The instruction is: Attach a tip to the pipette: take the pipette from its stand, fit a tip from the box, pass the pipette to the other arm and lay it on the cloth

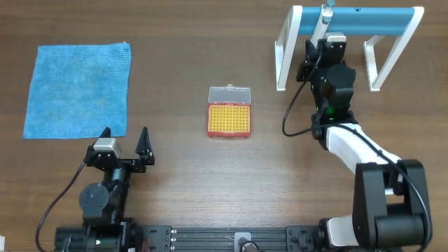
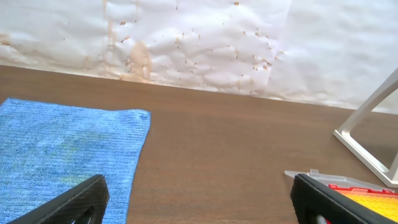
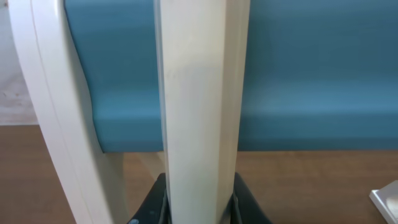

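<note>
Right fingers (image 3: pixel 249 204) grip the pipette (image 3: pixel 199 93) just beside the stand leg (image 3: pixel 50 93).

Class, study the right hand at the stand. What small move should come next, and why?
Probably lift the pipette straight up off the stand. The right hand looks closed on its white body while it hangs there, and the open tip box waits at mid-table for the next step.

No legible text or labels
</note>
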